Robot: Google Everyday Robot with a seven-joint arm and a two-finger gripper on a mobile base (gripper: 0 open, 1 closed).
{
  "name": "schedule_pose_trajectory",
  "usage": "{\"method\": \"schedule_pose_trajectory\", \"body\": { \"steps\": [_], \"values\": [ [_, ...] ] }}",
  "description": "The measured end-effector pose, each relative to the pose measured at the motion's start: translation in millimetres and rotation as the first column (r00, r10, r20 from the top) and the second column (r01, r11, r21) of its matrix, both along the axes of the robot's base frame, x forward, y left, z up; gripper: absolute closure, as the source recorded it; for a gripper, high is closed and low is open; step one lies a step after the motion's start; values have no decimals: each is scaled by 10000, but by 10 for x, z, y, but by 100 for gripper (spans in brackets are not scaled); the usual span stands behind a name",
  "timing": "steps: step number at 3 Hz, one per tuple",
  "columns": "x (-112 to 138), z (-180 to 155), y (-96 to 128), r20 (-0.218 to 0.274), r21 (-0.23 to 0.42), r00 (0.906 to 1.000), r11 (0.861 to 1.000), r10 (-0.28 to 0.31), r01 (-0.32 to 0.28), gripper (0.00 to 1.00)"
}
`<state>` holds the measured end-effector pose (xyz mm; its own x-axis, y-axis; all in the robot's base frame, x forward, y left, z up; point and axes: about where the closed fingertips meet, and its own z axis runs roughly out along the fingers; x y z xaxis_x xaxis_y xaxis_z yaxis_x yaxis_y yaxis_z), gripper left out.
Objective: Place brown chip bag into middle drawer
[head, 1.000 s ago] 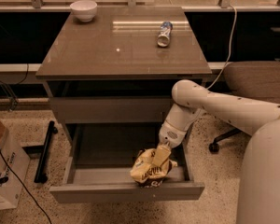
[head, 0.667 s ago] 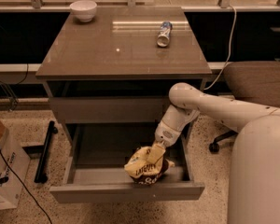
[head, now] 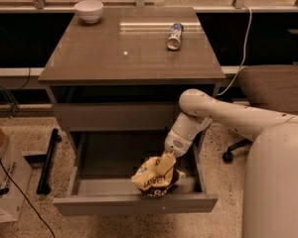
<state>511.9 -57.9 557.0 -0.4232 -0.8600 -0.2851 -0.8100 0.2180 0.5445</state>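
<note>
The gripper (head: pixel 165 163) was opening at the top of the brown chip bag (head: pixel 151 180), low inside the open middle drawer (head: pixel 134 204) near its front panel. 1 can (head: pixel 175 36) and 1 white bowl (head: pixel 89 10) rested on the bench (head: pixel 114 58) above.

Cream pincer (head: pixel 164 164) on brown chip bag (head: pixel 149 181), cream-banded with dark lettering, inside grey-brown middle drawer (head: pixel 134 203); white bowl (head: pixel 89 10).

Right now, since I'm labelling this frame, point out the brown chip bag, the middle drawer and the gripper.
brown chip bag (head: pixel 151 182): camera view, its cream lettered band.
middle drawer (head: pixel 104 204): camera view, its front panel.
gripper (head: pixel 165 163): camera view, between fingertips, opening at the bag's top over the open drawer.
</note>
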Motion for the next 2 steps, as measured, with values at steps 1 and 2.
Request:
{"method": "schedule_pose_trajectory", "body": {
  "steps": [1, 2],
  "values": [
    [-10, -17, 11, -36, 2, 10000, 10000, 24, -24, 11],
    [-19, -29, 18, -64, 4, 10000, 10000, 41, -41, 0]
  ]
}}
